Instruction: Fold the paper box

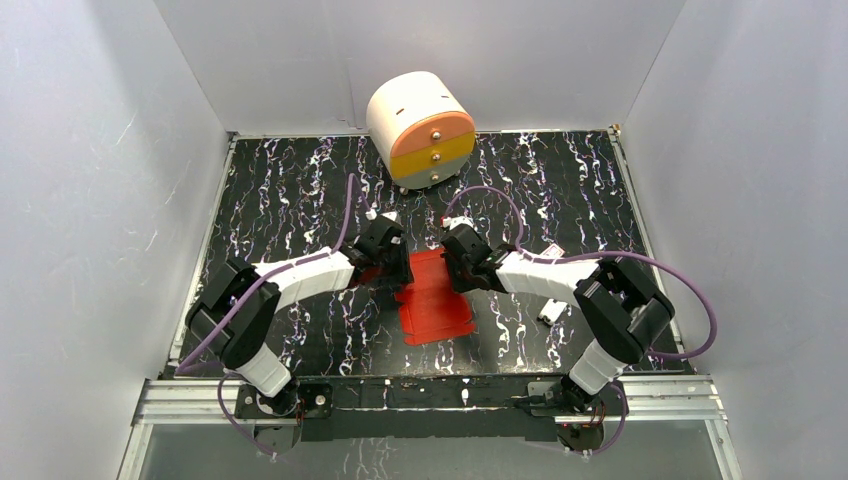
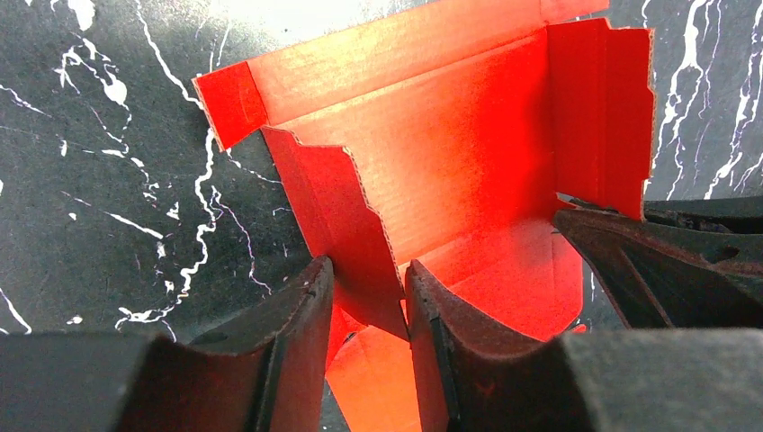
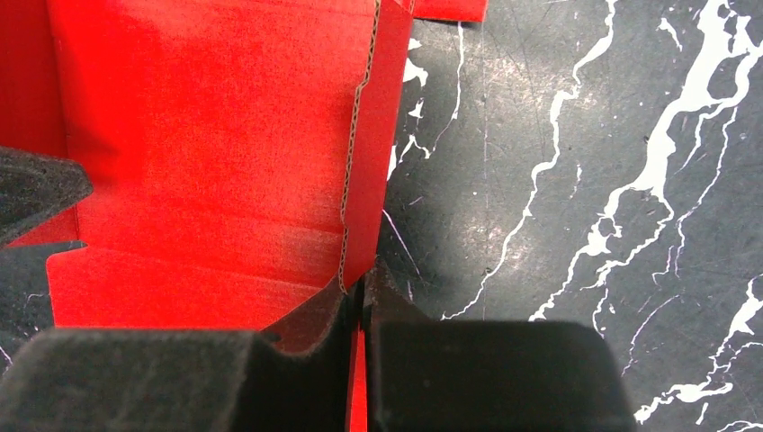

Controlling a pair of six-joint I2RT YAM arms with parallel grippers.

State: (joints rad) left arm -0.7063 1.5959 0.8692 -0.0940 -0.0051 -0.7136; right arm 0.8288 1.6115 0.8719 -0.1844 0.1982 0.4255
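Observation:
The red paper box [image 1: 437,300] lies partly folded on the table between both grippers, its two side walls raised. In the left wrist view the box [image 2: 468,144] has its left wall standing between the fingers of my left gripper [image 2: 366,265]; the jaws are apart, with a gap beside the card. In the right wrist view my right gripper [image 3: 363,286] is shut on the box's [image 3: 207,135] right wall, thin card pinched between the pads. From above, the left gripper [image 1: 393,262] and right gripper [image 1: 457,262] face each other across the box's far half.
A round white, orange and yellow drawer unit [image 1: 422,128] stands at the back centre. A small red-and-white packet [image 1: 551,311] lies right of the box by the right arm. White walls enclose the black marbled table [image 1: 280,190].

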